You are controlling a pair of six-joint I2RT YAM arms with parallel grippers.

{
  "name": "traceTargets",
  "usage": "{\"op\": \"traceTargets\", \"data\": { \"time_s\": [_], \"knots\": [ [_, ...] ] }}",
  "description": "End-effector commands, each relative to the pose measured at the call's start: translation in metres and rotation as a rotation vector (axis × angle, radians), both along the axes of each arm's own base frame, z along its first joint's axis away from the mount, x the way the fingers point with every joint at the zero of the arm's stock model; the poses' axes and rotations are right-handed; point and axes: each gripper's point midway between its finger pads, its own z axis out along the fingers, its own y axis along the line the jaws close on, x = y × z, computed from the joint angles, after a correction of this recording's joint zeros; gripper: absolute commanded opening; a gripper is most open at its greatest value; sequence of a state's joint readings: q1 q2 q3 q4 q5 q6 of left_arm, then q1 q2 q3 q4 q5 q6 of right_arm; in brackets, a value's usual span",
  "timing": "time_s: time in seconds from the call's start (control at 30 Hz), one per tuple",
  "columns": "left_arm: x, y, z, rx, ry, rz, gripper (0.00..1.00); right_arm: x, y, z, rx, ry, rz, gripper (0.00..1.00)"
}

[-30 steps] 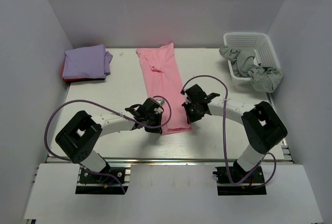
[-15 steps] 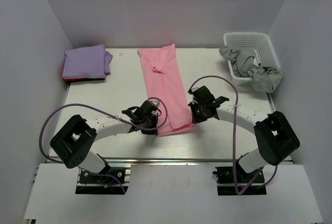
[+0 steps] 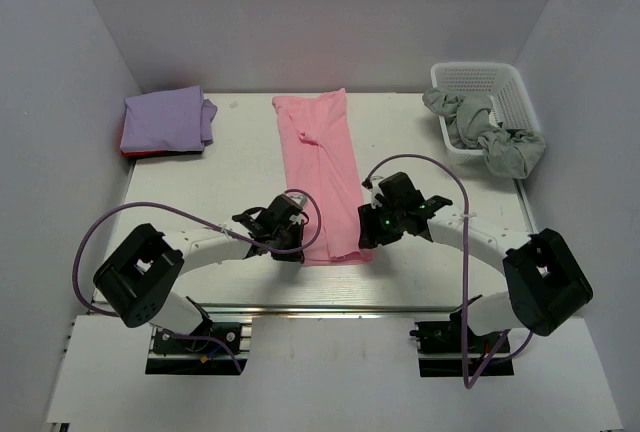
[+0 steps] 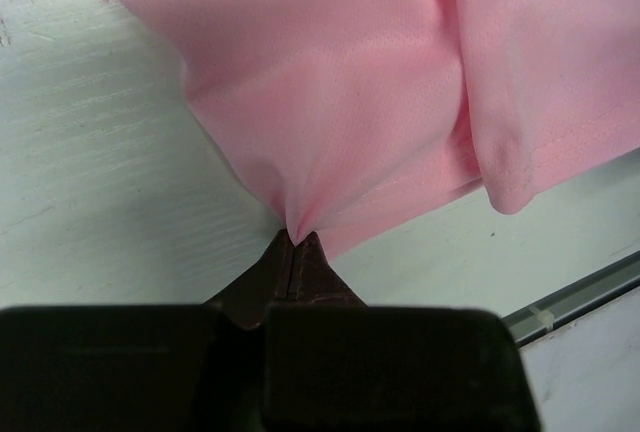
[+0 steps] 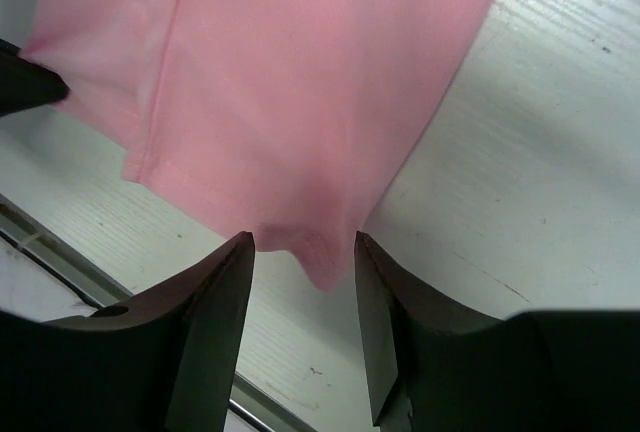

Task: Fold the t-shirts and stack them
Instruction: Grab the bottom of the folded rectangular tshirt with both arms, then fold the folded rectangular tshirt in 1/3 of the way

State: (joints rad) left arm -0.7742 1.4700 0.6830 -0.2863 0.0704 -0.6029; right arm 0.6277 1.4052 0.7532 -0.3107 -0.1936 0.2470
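right pincer (image 5: 303,247): jaws are standing apart and gripping nothing; the near right hem corner of the pink t-shirt (image 5: 290,102) is lying loose between them.
left pincer (image 4: 297,242): jaws are pressing shut on a pinch of the near left hem, with cloth puckering at the tips.
table (image 3: 200,192): is carrying everything listed.
pink t-shirt: is lying as a long strip down the middle, far to near, its near hem just beside the near edge.
basket (image 3: 500,82): is sitting far right, with grey cloth (image 3: 495,142) spilling over its near rim.
lavender t-shirt (image 3: 163,122): is resting folded far left, on top of the red t-shirt (image 3: 135,154).
change: the right jaws, closed a moment ago, are now parting; the strip is lying straighter and nearer than a second ago.
meaning: the straightening pull is probably ending, and a fold across the length is likely coming next.
hidden: the neck label is not showing; the red shirt is showing only as an edge; the grey cloth's kind is staying unclear.
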Motion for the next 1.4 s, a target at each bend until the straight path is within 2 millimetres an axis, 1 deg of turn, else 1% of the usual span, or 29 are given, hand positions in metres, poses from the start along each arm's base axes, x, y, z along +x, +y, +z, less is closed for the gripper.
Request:
{"op": "traceTargets", "data": {
  "time_s": [0.0,0.03,0.07,0.2,0.23,0.37,0.4,0.43,0.47,0.53,0.6,0.73,0.77,0.8,0.87,0.9,0.93,0.97,1.03,1.07,1.1,1.13,1.17,1.2,1.23,1.27,1.3,1.33,1.37],
  "knots": [
    [-0.017,0.012,-0.006,0.023,0.047,-0.015,0.0,0.009,0.005,0.018,0.059,-0.043,-0.045,0.51],
    [-0.017,0.011,-0.003,0.016,0.04,-0.015,0.0,0.009,0.003,0.015,0.055,-0.038,-0.056,0.51],
    [-0.019,0.013,-0.006,0.023,0.047,-0.015,0.0,0.009,0.002,0.014,0.052,-0.032,-0.075,0.51],
    [-0.018,0.013,-0.003,0.016,0.04,-0.015,0.0,0.01,-0.01,-0.003,0.011,-0.009,-0.152,0.52],
    [-0.018,0.013,-0.003,0.016,0.04,-0.015,0.0,0.011,-0.008,-0.005,0.016,-0.013,-0.15,0.54],
    [-0.018,0.012,-0.001,0.013,0.03,-0.023,0.0,0.006,-0.01,-0.02,0.001,0.031,-0.153,0.53],
    [-0.018,0.012,-0.001,0.013,0.03,-0.023,0.0,0.003,-0.009,-0.022,0.007,0.043,-0.138,0.47],
    [-0.018,0.012,-0.001,0.013,0.03,-0.023,0.0,0.003,-0.006,-0.022,0.018,0.039,-0.124,0.31],
    [-0.018,0.012,-0.001,0.013,0.03,-0.023,0.0,0.002,-0.004,-0.024,0.027,0.045,-0.114,0.21],
    [-0.016,0.007,0.001,-0.012,0.023,-0.031,0.0,-0.006,0.003,-0.021,0.07,0.073,-0.081,0.02],
    [-0.019,0.006,0.002,-0.021,0.031,-0.049,0.0,-0.014,0.004,-0.021,0.087,0.099,-0.061,0.0],
    [-0.016,-0.005,0.023,-0.097,-0.021,-0.096,0.0,-0.024,0.01,-0.008,0.157,0.091,-0.015,0.0],
    [-0.013,-0.008,0.033,-0.125,-0.052,-0.098,0.0,-0.022,0.012,-0.005,0.173,0.076,-0.007,0.0],
    [-0.013,-0.008,0.037,-0.13,-0.069,-0.108,0.0,-0.017,0.017,0.006,0.204,0.042,-0.002,0.0],
    [-0.008,-0.012,0.049,-0.15,-0.102,-0.119,0.0,-0.013,0.017,0.012,0.203,0.022,-0.002,0.0],
    [-0.004,-0.012,0.053,-0.152,-0.106,-0.108,0.0,-0.002,0.022,0.024,0.211,-0.011,-0.009,0.0],
    [-0.002,-0.013,0.059,-0.157,-0.121,-0.117,0.0,0.002,0.015,0.021,0.169,-0.016,-0.046,0.0],
    [0.004,-0.013,0.065,-0.166,-0.134,-0.105,0.0,0.009,0.016,0.028,0.163,-0.043,-0.046,0.0],
    [0.013,-0.013,0.069,-0.15,-0.164,-0.093,0.0,0.02,0.014,0.034,0.149,-0.08,-0.068,0.0],
    [0.023,-0.015,0.076,-0.145,-0.182,-0.073,0.0,0.028,0.015,0.042,0.155,-0.1,-0.08,0.0],
    [0.03,-0.014,0.077,-0.13,-0.181,-0.057,0.0,0.036,0.017,0.049,0.157,-0.119,-0.093,0.0],
    [0.039,-0.018,0.087,-0.127,-0.2,-0.045,0.0,0.04,0.017,0.052,0.154,-0.129,-0.097,0.0],
    [0.048,-0.012,0.083,-0.091,-0.196,-0.003,0.0,0.049,0.018,0.059,0.153,-0.154,-0.114,0.0],
    [0.051,-0.015,0.085,-0.094,-0.199,-0.003,0.0,0.056,0.02,0.067,0.162,-0.174,-0.122,0.0],
    [0.062,-0.009,0.087,-0.089,-0.205,0.039,0.0,0.06,0.021,0.064,0.152,-0.162,-0.126,0.0],
    [0.074,-0.01,0.096,-0.095,-0.23,0.059,0.0,0.066,0.021,0.068,0.154,-0.165,-0.132,0.0],
    [0.08,-0.01,0.093,-0.087,-0.223,0.082,0.0,0.071,0.026,0.072,0.152,-0.176,-0.124,0.0],
    [0.093,-0.009,0.102,-0.097,-0.239,0.106,0.0,0.077,0.024,0.068,0.143,-0.168,-0.136,0.0],
    [0.099,-0.006,0.101,-0.089,-0.233,0.119,0.0,0.086,0.025,0.076,0.142,-0.192,-0.141,0.0]
  ]
}}
